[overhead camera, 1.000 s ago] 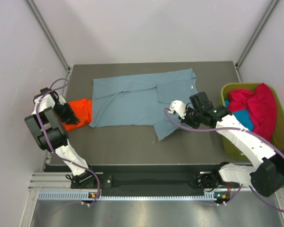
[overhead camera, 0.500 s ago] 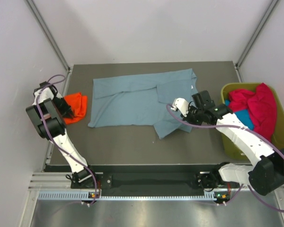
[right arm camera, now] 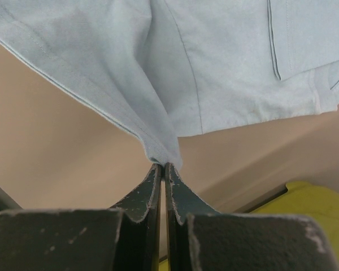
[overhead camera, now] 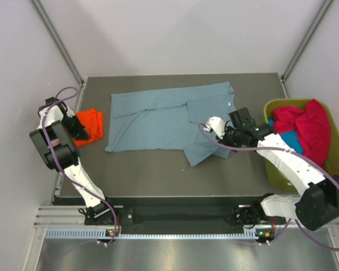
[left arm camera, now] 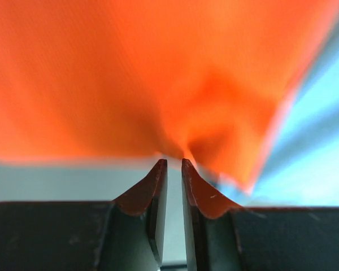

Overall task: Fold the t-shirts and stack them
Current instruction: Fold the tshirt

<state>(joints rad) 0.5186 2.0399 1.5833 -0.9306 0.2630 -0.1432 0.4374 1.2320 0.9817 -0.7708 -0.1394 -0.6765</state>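
— The left gripper is pinched on the edge of the orange-red t-shirt. A second ago that cloth touched the grey-blue t-shirt; now it lies apart, off its left side.
— So the grey-blue one is free to fold?
— Likely. The right gripper clamps its right-hand hem, and the cloth fans away from the tips.

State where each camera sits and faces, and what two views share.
Top external: above and behind the bases, looking down at the table; left arm, right arm show.
Left wrist: faces the orange-red t-shirt, left gripper pinching it.
Right wrist: faces the grey-blue t-shirt, right gripper pinching it.
Shared: top and right wrist both show the bin.
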